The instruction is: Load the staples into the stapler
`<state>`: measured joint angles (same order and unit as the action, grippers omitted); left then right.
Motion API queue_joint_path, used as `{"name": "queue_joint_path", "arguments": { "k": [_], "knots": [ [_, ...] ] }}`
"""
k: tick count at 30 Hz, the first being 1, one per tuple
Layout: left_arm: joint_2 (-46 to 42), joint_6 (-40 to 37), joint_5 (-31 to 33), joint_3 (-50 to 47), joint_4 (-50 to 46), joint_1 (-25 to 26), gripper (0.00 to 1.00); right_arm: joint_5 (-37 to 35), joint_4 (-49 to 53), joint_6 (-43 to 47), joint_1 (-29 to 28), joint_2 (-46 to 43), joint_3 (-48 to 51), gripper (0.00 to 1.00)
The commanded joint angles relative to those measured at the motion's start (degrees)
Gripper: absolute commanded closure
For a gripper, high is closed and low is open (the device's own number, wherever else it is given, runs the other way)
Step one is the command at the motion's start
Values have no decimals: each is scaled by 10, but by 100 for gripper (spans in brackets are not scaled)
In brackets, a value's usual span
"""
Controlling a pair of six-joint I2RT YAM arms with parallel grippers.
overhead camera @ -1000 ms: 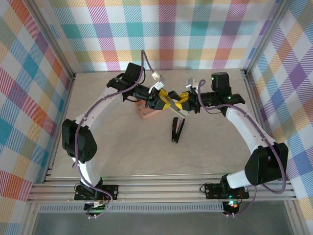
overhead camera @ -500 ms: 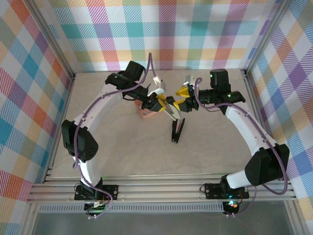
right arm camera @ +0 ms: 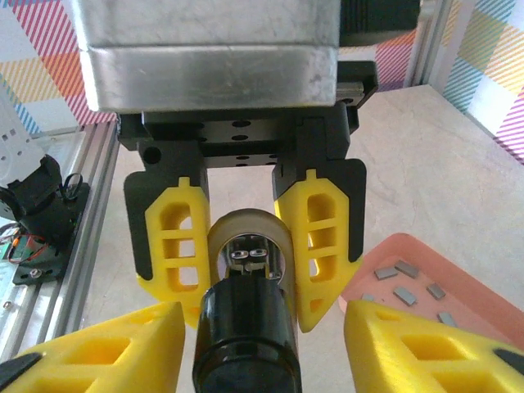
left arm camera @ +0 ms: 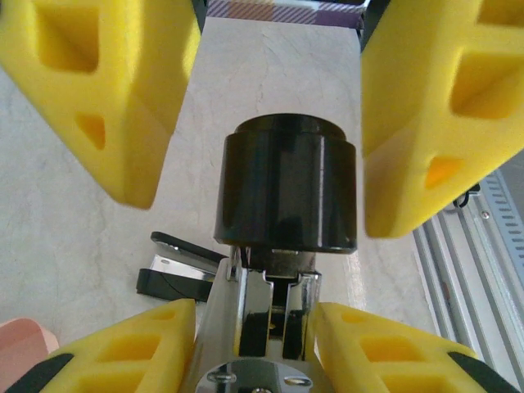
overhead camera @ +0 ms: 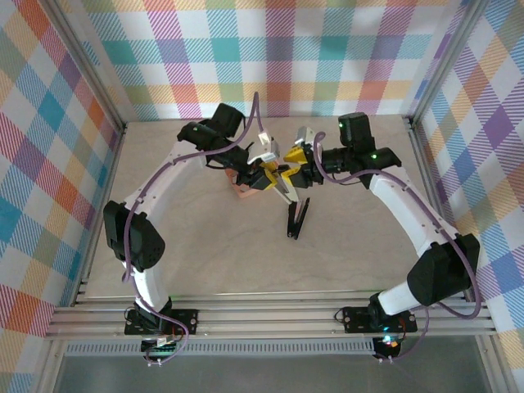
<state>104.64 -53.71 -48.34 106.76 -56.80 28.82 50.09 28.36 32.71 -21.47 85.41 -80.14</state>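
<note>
Top view: we see both arms meeting over surface (overhead camera: 213, 254). Left tool (overhead camera: 273, 177) and right tool (overhead camera: 292, 169) nose to nose, just beside tray (overhead camera: 243, 193). Black stapler (overhead camera: 296, 219) lies on surface near them, untouched.

Left wrist: left tool clamps silver part (left arm camera: 262, 319). Right tool's fingers straddle its black cap (left arm camera: 286, 184) with gap at one side, so we call it open.

Right wrist: left tool pinches silver part, cap loose between right fingers. Staples (right arm camera: 404, 295) lie scattered in tray, apart from both tools.

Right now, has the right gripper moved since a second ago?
Yes. The right gripper has moved left in the top view, nearer the orange tray, which stayed put.
</note>
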Motion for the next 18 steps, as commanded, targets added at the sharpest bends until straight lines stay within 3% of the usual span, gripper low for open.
{"name": "queue_joint_path", "arguments": {
  "k": [1, 5, 9, 18],
  "knots": [
    [-10, -12, -29, 24, 8, 7, 100, 10, 16, 21, -5, 8, -23, 52],
    [-11, -13, -28, 26, 8, 7, 100, 13, 28, 31, -5, 12, -27, 61],
    [-13, -13, -24, 25, 1, 6, 100, 15, 40, 44, 3, 1, -21, 88],
    [-48, 6, -58, -15, 20, -40, 100, 76, -33, -35, 142, -91, 99, 96]
  ]
}}
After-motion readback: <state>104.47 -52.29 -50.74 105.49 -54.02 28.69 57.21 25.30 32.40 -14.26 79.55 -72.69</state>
